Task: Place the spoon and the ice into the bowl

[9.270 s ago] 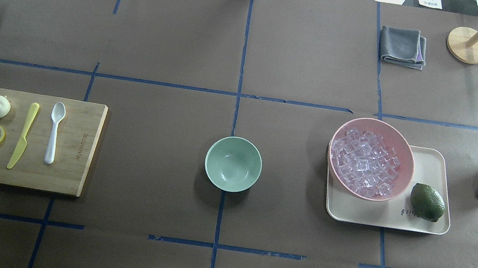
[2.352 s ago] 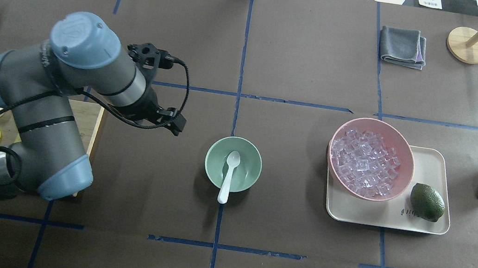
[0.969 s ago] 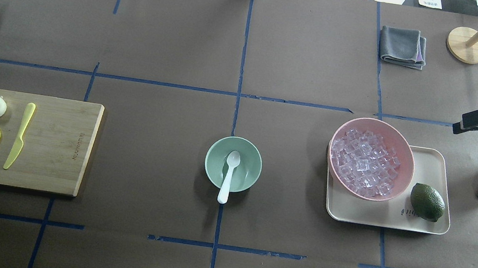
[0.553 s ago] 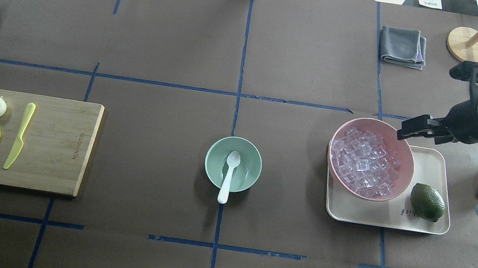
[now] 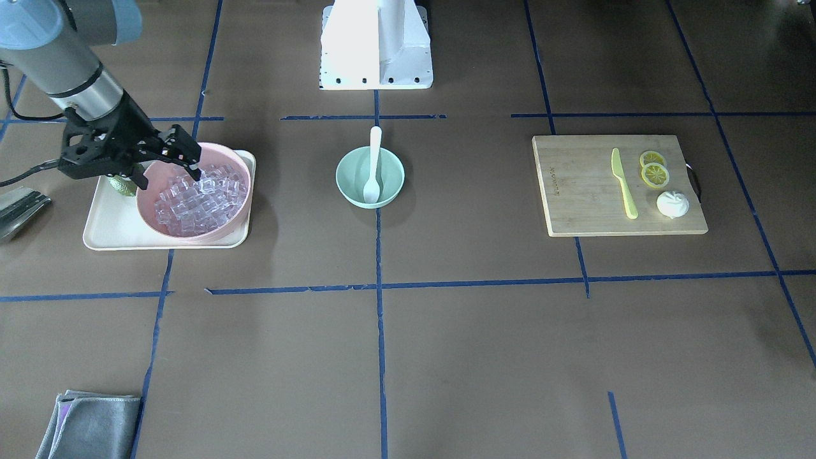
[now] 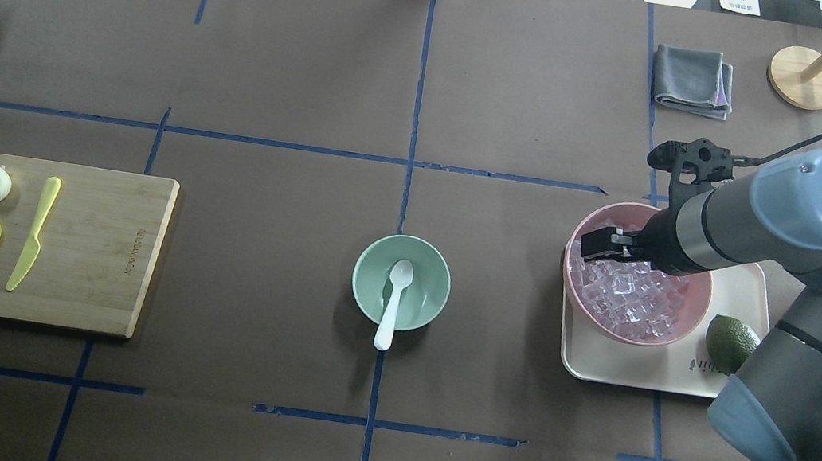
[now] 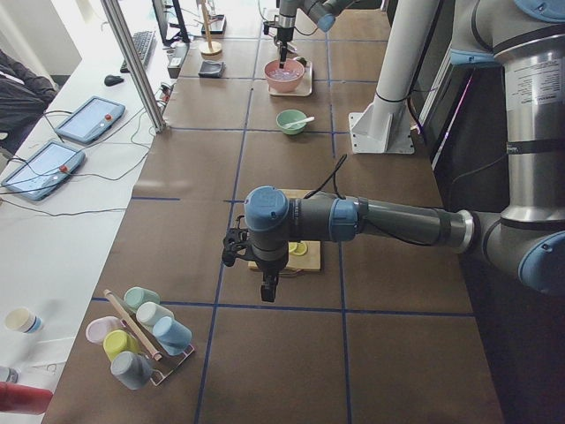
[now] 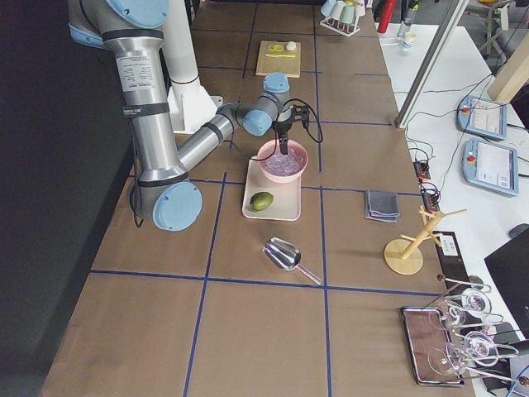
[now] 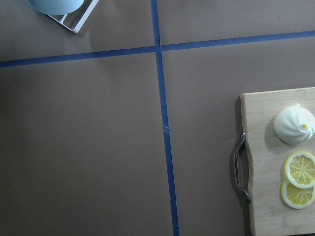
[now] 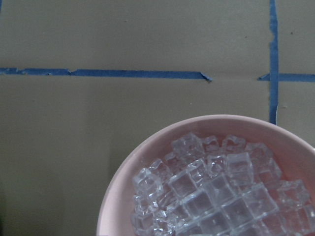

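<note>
with the spoon point(image 6: 392, 304) resting head-down in the mint bowl point(image 6: 370, 254) at the table's middle, i had the right pincer point(image 5: 169, 178) spread wide just above the ice point(image 6: 626, 305) heaped in the pink bowl point(image 10: 115, 196), ready to pinch a cube.

The table point(image 6: 281, 67) is covered with brown paper, and blue tape lines point(image 6: 418, 103) divide it into large fields. Beside it, along one long side, stands a white bench point(image 7: 53, 230) with two tablet-like screens point(image 7: 91, 119), a keyboard point(image 7: 141, 44) and cables. A slanted metal post point(image 7: 132, 62) rises there. The light is even, and the shadows are soft.
</note>
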You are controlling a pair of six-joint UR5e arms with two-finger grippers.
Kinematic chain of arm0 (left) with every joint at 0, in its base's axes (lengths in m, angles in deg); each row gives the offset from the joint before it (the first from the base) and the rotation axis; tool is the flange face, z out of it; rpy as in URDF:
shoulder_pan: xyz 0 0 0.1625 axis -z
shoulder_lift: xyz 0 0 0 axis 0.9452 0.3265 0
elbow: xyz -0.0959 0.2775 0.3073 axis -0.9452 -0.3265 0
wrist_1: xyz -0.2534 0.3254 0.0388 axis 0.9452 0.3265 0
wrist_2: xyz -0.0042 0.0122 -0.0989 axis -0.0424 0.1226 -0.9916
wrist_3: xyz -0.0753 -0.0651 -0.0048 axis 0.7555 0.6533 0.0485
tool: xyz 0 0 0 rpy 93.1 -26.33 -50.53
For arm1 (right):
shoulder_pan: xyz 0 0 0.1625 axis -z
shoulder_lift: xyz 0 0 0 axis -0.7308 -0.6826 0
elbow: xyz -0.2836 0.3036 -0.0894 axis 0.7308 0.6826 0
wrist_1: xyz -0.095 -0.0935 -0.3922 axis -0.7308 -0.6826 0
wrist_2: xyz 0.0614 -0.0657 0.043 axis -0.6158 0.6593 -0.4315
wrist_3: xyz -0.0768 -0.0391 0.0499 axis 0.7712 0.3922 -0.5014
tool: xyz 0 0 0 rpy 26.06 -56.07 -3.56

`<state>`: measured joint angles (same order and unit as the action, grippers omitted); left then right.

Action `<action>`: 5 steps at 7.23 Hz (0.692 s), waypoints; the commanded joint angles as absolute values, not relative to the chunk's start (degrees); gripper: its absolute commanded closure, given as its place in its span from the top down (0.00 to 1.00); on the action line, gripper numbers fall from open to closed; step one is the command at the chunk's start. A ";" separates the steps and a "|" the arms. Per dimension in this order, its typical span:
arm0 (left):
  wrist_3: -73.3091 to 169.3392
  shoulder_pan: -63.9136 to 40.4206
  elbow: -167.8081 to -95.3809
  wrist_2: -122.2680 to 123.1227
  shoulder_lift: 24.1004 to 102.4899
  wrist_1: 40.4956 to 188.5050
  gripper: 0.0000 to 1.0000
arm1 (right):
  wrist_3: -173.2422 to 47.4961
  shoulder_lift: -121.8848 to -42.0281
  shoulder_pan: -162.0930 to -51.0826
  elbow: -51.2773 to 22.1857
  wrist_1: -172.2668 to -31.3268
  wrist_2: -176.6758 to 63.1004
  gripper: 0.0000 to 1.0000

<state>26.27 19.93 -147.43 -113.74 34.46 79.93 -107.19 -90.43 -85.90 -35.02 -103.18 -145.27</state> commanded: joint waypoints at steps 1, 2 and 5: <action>26.34 19.94 -147.93 -113.83 34.47 79.96 1.00 | -107.46 -90.63 -83.87 -34.23 -103.36 -143.80 0.98; 26.34 19.94 -147.77 -113.83 34.47 79.96 1.00 | -107.28 -90.72 -83.96 -34.23 -103.36 -143.89 0.97; 26.34 19.94 -148.12 -113.83 34.30 79.96 1.00 | -106.75 -92.38 -84.05 -34.31 -103.27 -144.07 0.95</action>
<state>26.30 19.94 -148.02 -113.83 34.39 79.96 -106.94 -91.49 -84.04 -34.28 -103.34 -144.03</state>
